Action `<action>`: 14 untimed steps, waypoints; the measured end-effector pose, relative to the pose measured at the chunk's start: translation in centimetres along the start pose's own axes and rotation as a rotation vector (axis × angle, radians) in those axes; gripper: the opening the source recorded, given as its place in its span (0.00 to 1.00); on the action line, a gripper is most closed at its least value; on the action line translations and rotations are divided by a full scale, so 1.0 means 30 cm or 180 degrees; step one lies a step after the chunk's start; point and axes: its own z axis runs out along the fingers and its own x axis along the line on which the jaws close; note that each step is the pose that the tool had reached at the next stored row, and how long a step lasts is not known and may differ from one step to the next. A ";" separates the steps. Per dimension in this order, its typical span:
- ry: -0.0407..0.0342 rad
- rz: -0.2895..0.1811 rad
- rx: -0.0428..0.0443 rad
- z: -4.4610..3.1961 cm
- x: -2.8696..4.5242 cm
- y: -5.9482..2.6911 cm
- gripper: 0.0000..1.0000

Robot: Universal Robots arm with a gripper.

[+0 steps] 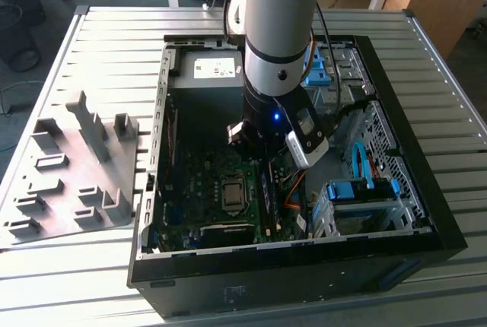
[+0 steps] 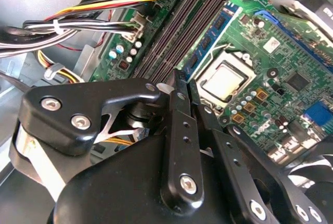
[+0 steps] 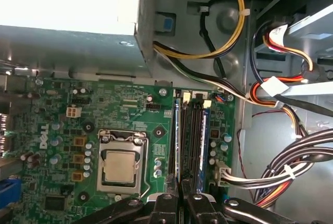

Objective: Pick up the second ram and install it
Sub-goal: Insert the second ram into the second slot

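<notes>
Open computer case (image 1: pixel 426 213) on slatted table (image 1: pixel 114 38), grey fixture block (image 1: pixel 68 175) beside it. My arm (image 1: pixel 278 30) down inside case. My gripper (image 3: pixel 181 195) over motherboard (image 3: pixel 125 109), fingers (image 2: pixel 179 130) pressed together, edge-on second ram (image 3: pixel 175 135) upright in slot just ahead of fingertips, beside processor (image 3: pixel 120 165).

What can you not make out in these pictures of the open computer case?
- First wrist view: the near ends of the memory slots. The gripper covers them, so whether the second ram is seated cannot be told.
- Exterior view: where the gripper meets the motherboard. The arm stands in front.
</notes>
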 end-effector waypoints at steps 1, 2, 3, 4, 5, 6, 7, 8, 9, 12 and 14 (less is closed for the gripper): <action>0.0000 0.0000 0.0000 0.002 0.000 0.000 0.14; 0.0000 0.0000 0.0000 0.005 0.000 0.000 0.14; 0.0000 0.0000 0.0000 0.007 0.000 0.000 0.14; 0.0000 0.0000 0.0000 0.009 0.000 0.000 0.14; 0.0000 0.0000 0.0000 0.012 0.000 0.000 0.14; 0.0000 0.0000 0.0000 0.014 0.000 0.000 0.14; 0.0000 0.0000 0.0000 0.016 0.000 0.000 0.14; 0.0000 -0.0001 0.0001 0.017 0.000 0.001 0.14; 0.0000 0.0000 0.0001 0.018 0.000 0.004 0.14; 0.0000 0.0000 0.0000 0.023 -0.002 0.020 0.14; 0.0000 -0.0001 0.0000 0.028 -0.006 0.023 0.14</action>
